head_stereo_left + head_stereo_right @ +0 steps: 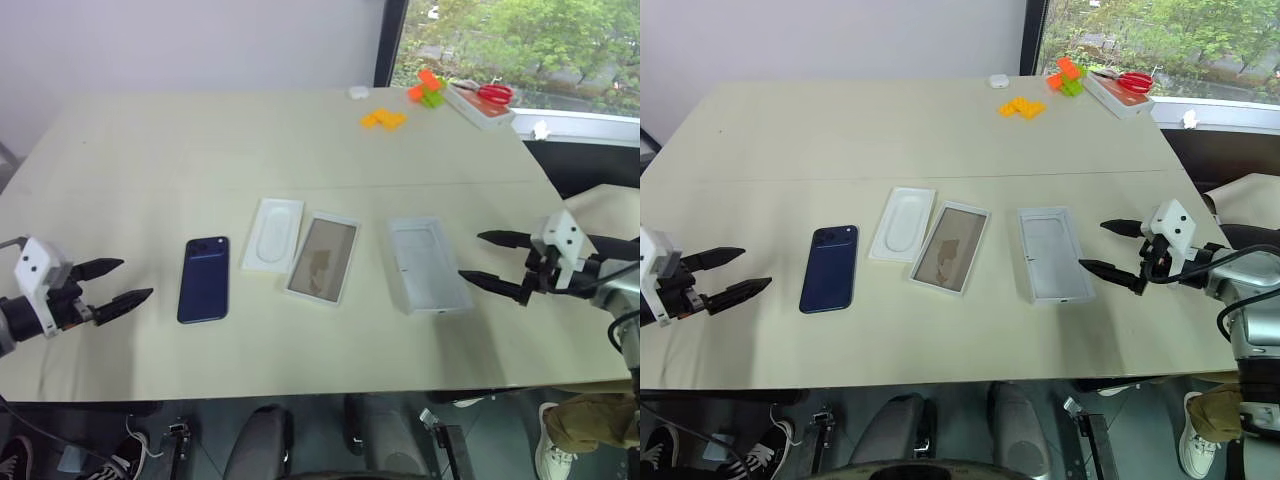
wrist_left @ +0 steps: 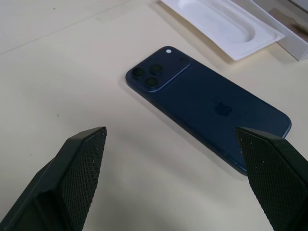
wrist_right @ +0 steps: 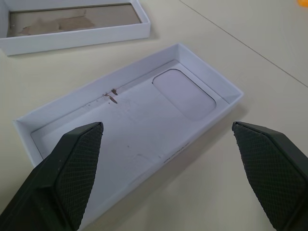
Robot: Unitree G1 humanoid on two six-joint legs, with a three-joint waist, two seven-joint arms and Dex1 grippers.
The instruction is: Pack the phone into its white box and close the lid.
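Phone (image 1: 204, 279) just beside gaping left pincer (image 1: 115, 286)

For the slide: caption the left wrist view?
Open left gripper poised before the navy phone, lying camera-side up.

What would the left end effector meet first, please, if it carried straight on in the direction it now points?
Most likely the phone: the open left end effector points at it across bare table, and it lies back up just ahead between the fingers in the wrist view. Height is hard to judge, so it might touch the table first.
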